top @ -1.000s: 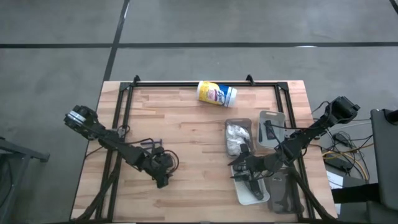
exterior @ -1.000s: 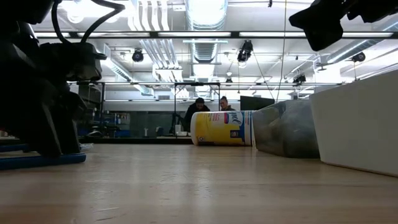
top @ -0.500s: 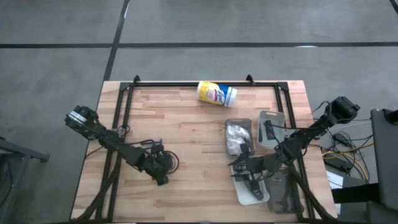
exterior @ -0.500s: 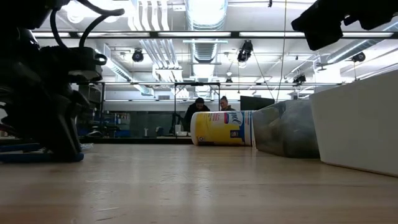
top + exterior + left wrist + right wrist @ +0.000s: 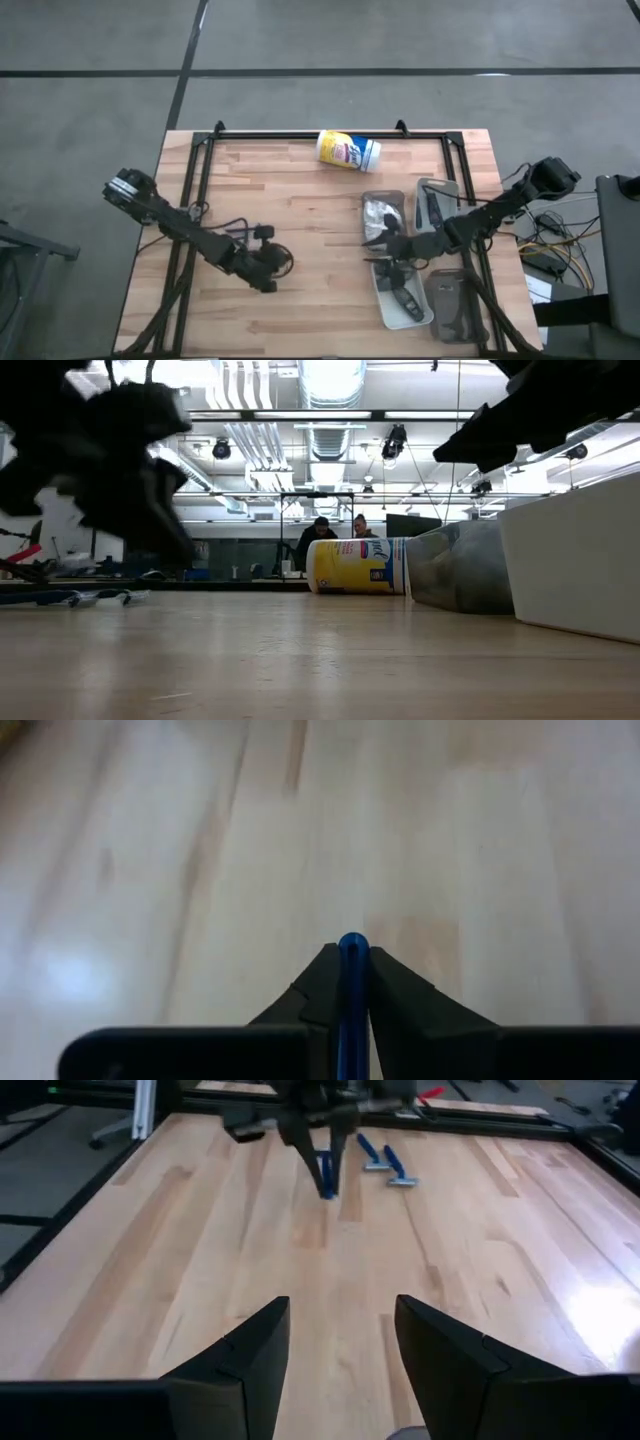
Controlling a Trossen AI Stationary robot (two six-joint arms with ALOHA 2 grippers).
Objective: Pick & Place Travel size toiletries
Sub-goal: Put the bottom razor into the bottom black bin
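Note:
My left gripper (image 5: 270,266) hovers over the table's near left part, shut on a slim blue stick (image 5: 325,1172). From the right wrist view, that gripper (image 5: 318,1125) stands above the wood with the stick pointing down from it. Two blue razors (image 5: 385,1165) lie flat on the table behind it. My right gripper (image 5: 386,246) is open with nothing between its fingers (image 5: 340,1350), next to the clear trays. One tray (image 5: 383,215) holds white packets and another (image 5: 437,200) holds dark items. My left gripper pinches the blue stick between its two fingers, with the rounded end (image 5: 352,944) just past the fingertips. The fingers slant down from above and lie along the stick. The stick's lower end (image 5: 326,1190) hangs clear of the table.
A yellow-and-white canister (image 5: 349,150) lies on its side at the far edge. A white tray (image 5: 402,298) and another clear tray (image 5: 455,300) sit at the near right. Bare wood (image 5: 300,200) lies between the two arms. People stand in the room far behind the table (image 5: 335,535).
My left gripper has taken hold of the blue stick on the table, risen and rolled, lifting the stick clear of the wood. My right gripper has moved from over the near white tray toward the table's far edge and a little left.

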